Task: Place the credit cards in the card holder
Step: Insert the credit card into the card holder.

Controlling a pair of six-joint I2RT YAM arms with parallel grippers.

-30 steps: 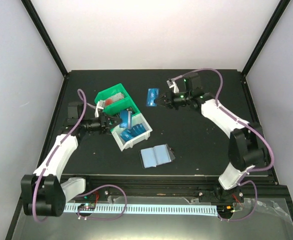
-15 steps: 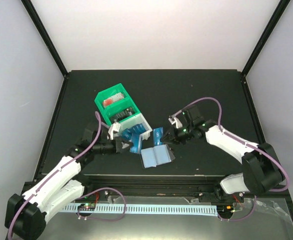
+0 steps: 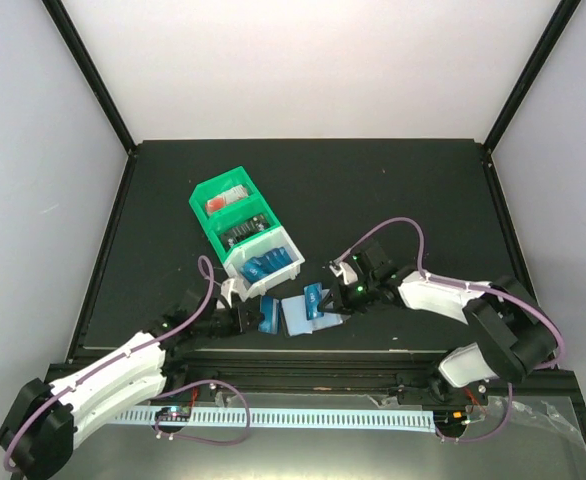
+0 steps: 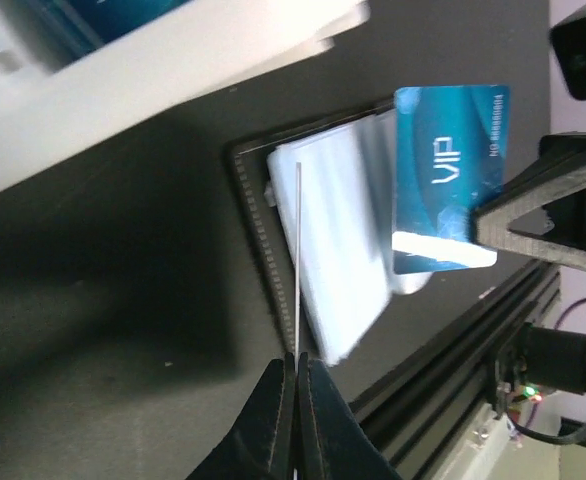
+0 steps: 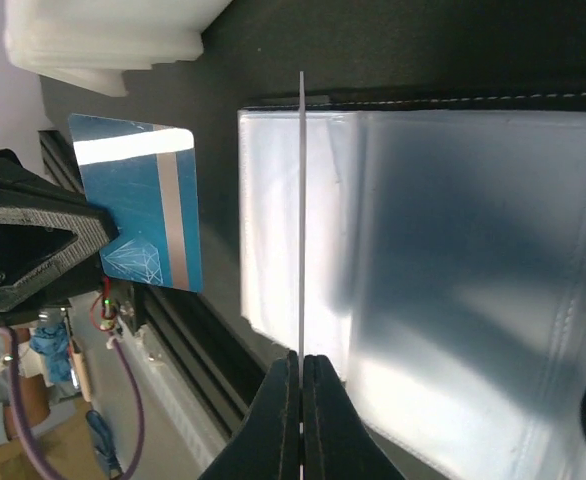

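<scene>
From above. Swung in from the far back of the table within the last second: right gripper (image 3: 331,297), clamped on right card (image 3: 314,298), now over the right part of the holder (image 3: 295,320). Drawn back from the bins to the near edge in the same span: left gripper (image 3: 251,318), pinching left card (image 3: 267,314), just beside the holder's left edge. Holder open, pale sleeves up, between the two. Judged: fetching done for these two cards, insertion not yet begun. Behind, green bin (image 3: 198,200) with a red item and dark clutter too small to name. Touching it, white bin (image 3: 241,283) with several more blue cards (image 3: 265,266) inside, so plenty left to do.

Left wrist. Fingers (image 4: 273,410) pressed together on left card (image 4: 298,260), seen edge-on as a thin line, aimed at the holder (image 4: 343,270). Contact with the sleeves not clear. Beyond, right card (image 4: 448,175), blue, marked VIP, held at its edge by right gripper (image 4: 488,225). White bin wall (image 4: 173,50) at top left.

Right wrist. Fingers (image 5: 278,400) closed on right card (image 5: 301,200), again edge-on, over the clear sleeves (image 5: 453,250). No card visible inside any sleeve. At left, left card (image 5: 148,200), blue with a silver stripe, in left gripper (image 5: 98,235). White bin (image 5: 113,40) at top left.
</scene>
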